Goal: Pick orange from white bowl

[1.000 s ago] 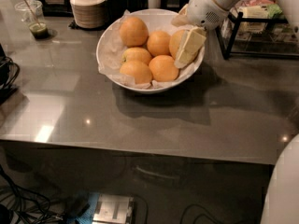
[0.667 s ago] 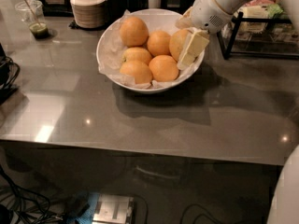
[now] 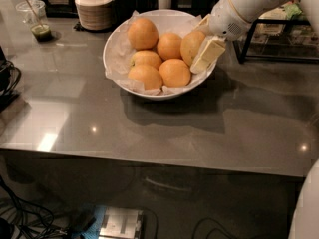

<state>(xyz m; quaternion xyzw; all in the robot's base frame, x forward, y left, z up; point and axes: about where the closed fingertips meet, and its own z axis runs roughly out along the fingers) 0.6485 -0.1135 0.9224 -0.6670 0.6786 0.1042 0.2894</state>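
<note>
Gripper [image 3: 203,51] is down at the white bowl's [image 3: 106,54] right rim on the desk [image 3: 149,128], pressed against the orange [image 3: 189,44]. Jaws clamped or loose? Still loose; whether closing, cannot tell from here.

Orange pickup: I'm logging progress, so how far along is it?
Done: the gripper is at the right side of the white bowl, against the large, duller orange. In hand: the grasp, still loose, and whether the jaws are closing I cannot tell from here. Left: lifting it out; it sits among five smaller oranges.

Glossy grey table [image 3: 164,133] with light glints.
</note>
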